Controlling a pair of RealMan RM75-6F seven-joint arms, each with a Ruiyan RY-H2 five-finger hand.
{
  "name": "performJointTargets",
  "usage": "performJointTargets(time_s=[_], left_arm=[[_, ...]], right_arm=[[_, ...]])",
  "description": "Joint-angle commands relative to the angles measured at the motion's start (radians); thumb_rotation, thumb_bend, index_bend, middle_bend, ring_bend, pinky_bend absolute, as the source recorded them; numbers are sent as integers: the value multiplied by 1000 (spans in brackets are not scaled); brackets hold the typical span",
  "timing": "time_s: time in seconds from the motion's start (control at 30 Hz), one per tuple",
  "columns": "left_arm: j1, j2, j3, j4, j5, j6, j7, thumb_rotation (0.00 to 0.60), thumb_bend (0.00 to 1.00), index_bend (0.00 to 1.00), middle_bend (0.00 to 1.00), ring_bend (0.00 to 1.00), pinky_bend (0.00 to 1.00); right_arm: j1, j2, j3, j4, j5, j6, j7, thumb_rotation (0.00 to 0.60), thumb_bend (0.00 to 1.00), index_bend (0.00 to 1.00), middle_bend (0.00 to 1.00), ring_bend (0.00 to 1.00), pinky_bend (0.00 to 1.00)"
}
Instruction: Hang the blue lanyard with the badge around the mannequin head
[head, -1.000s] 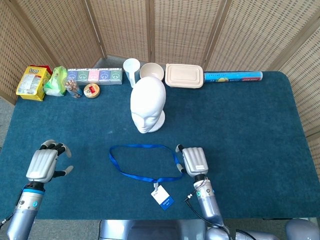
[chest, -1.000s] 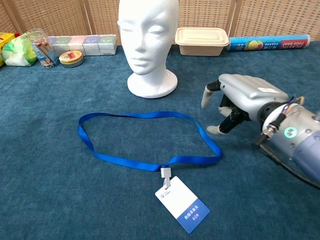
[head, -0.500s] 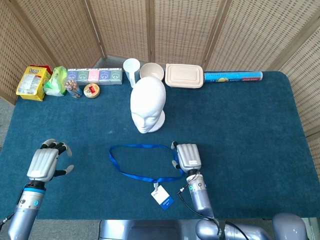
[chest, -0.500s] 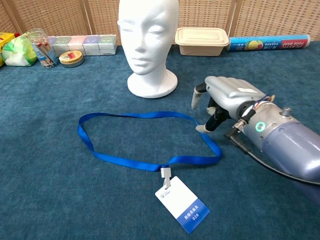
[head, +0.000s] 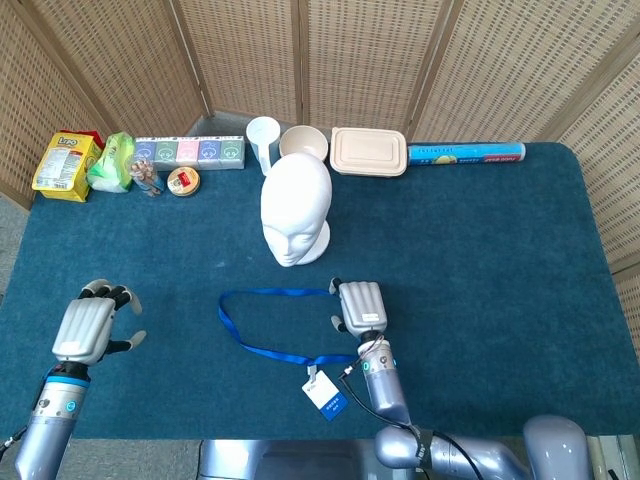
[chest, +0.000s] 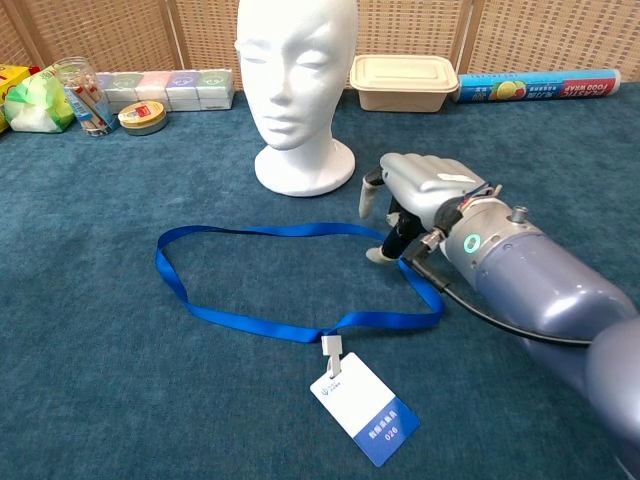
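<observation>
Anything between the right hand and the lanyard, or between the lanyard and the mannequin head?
Nothing visible. The right hand sits over the lanyard at its right end, and only bare table lies between the loop and the mannequin head. The cups and boxes stand behind the head, off that path.

My silver-grey right hand (chest: 425, 190) and left hand (head: 88, 328) lie over a dark teal desk (head: 480, 260) backed by tan woven screens (head: 330, 60). The lanyard (chest: 250, 280) is bright blue, its badge (chest: 364, 407) white with a blue band; the mannequin head (chest: 297, 85) is plain white. At the rear stand a beige lidded box (head: 369, 151), a blue food-wrap roll (head: 466, 153) and a yellow packet (head: 64, 166).
</observation>
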Motion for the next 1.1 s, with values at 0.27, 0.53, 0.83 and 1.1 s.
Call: performJointTargets(time_s=[0.27,0.53,0.83,1.1], left_arm=[[-1,1,3,0,-9,8,-5,598,190,505,412,343,181],[-3,1,5,-1,-6,15,-5,596,190,505,412,343,181],[-9,-5,6,-3,-1,18,-7,597,190,505,411,343,181],[-13,-10,10,-3,1,17,-5,596,191,505,412,343,181]], right_arm=[[42,-28,19,91,41,-26,16,600,287,388,961,1000,1000],[42,-24,9,117,48,-28,38,600,301,413,962,1000,1000],[33,-7,0,114,41,-11,59,600,348,448,962,1000,1000],[19,13,-15,119,43,0,69,600,368,474,962,1000,1000]])
